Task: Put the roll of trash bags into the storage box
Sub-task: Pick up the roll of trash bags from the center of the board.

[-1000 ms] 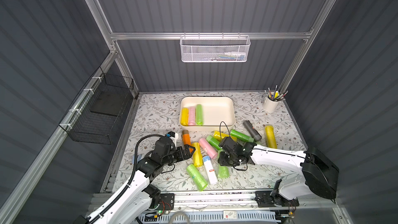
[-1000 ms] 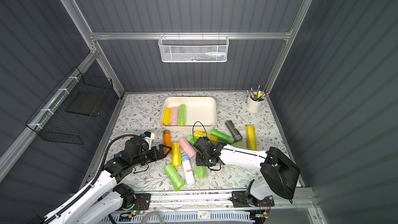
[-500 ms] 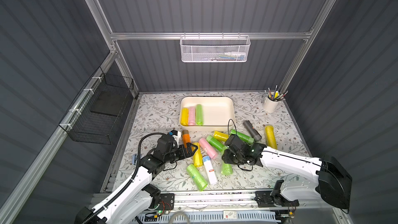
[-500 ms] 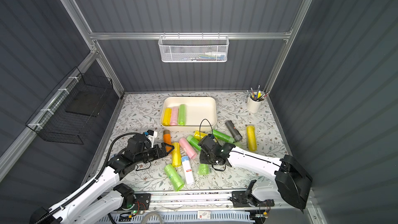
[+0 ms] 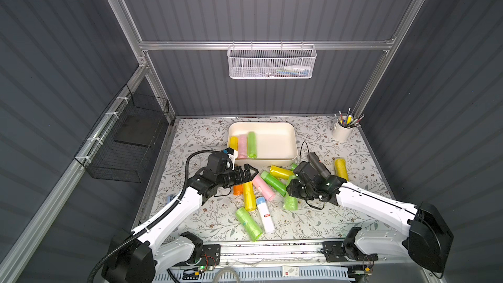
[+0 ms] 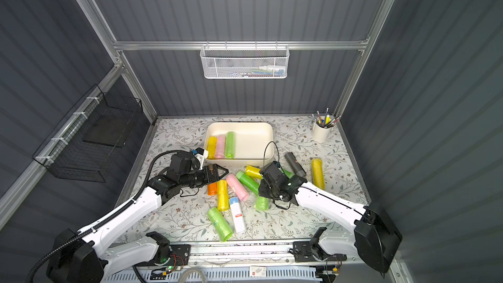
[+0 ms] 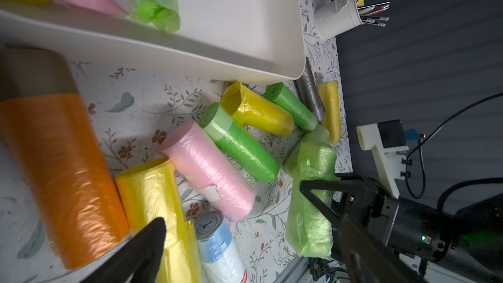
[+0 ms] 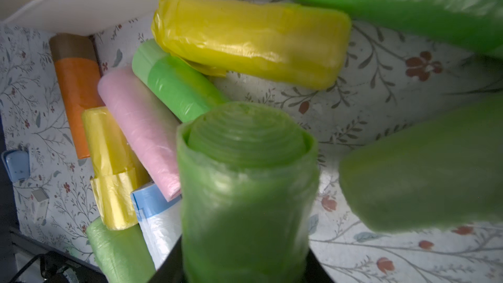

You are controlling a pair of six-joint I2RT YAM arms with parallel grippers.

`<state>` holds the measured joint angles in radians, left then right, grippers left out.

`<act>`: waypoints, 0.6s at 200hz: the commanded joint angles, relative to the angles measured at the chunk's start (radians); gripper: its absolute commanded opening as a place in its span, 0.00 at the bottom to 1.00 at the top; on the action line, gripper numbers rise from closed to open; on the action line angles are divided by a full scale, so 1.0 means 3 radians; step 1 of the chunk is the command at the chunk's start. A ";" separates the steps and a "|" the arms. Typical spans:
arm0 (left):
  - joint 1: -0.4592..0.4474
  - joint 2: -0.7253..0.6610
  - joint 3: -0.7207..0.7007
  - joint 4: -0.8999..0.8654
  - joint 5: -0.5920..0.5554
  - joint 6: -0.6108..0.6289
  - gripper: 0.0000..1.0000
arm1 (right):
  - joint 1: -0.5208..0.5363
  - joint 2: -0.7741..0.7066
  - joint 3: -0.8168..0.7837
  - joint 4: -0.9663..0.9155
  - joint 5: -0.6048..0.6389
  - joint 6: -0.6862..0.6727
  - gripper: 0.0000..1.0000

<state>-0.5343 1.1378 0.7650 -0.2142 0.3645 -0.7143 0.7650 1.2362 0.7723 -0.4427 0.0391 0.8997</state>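
A light green roll of trash bags [image 8: 245, 186] sits between the fingers of my right gripper [image 8: 245, 262], which is shut on it. In both top views this roll [image 5: 290, 202] [image 6: 261, 203] hangs from the right gripper [image 5: 290, 191] [image 6: 263, 193], in front of the cream storage box [image 5: 292, 142] [image 6: 269, 142]. The box holds a yellow, a pink and a green roll. My left gripper [image 5: 249, 171] [image 6: 220, 172] [image 7: 251, 221] stands open and empty just above an orange roll [image 5: 237, 189] [image 7: 62, 164], by the box's front left corner.
Several loose rolls lie in front of the box: yellow [image 5: 281, 171], green [image 5: 273, 183], pink [image 5: 263, 187], long yellow [image 5: 249, 198], white and blue [image 5: 265, 213], light green [image 5: 248, 223], grey [image 5: 318, 166], yellow [image 5: 341, 168]. A white pen cup [image 5: 342, 132] stands back right.
The right gripper, with the light green roll in it, has moved back and to the right. The left gripper, still open, has moved back toward the box's front wall.
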 commanded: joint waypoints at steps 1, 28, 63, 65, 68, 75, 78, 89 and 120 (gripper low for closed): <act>-0.0006 0.0097 0.0184 -0.0018 0.0104 0.0126 1.00 | -0.0101 -0.0105 0.0219 0.0006 0.0085 -0.0138 0.37; -0.0006 0.0224 0.0290 0.0007 0.0134 0.0113 1.00 | -0.0236 -0.0106 0.0457 -0.0049 0.0018 -0.0321 0.37; -0.0008 0.0440 0.0409 0.0088 0.0163 0.0074 1.00 | -0.0367 -0.0024 0.0739 -0.0053 -0.0080 -0.0546 0.36; -0.0009 0.0452 0.0422 0.0087 0.0174 0.0071 1.00 | -0.0371 -0.0012 0.0751 -0.0053 -0.0090 -0.0557 0.36; -0.0008 0.0471 0.0434 0.0082 0.0183 0.0070 1.00 | -0.0386 -0.0006 0.0771 -0.0048 -0.0089 -0.0572 0.37; -0.0009 0.0513 0.0477 0.0075 0.0204 0.0065 1.00 | -0.0406 0.0019 0.0820 -0.0036 -0.0099 -0.0606 0.37; -0.0008 0.0523 0.0494 0.0074 0.0214 0.0058 1.00 | -0.0418 0.0030 0.0841 -0.0032 -0.0109 -0.0621 0.37; -0.0009 0.0557 0.0534 0.0082 0.0240 0.0035 1.00 | -0.0453 0.0079 0.0911 -0.0008 -0.0129 -0.0678 0.37; -0.0008 0.0611 0.0672 0.0002 0.0101 0.0036 1.00 | -0.0560 0.0231 0.1053 0.0106 -0.0252 -0.0794 0.37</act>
<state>-0.5343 1.3113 0.9073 -0.1932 0.4084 -0.7097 0.6201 1.2751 1.0477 -0.4461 -0.0006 0.7181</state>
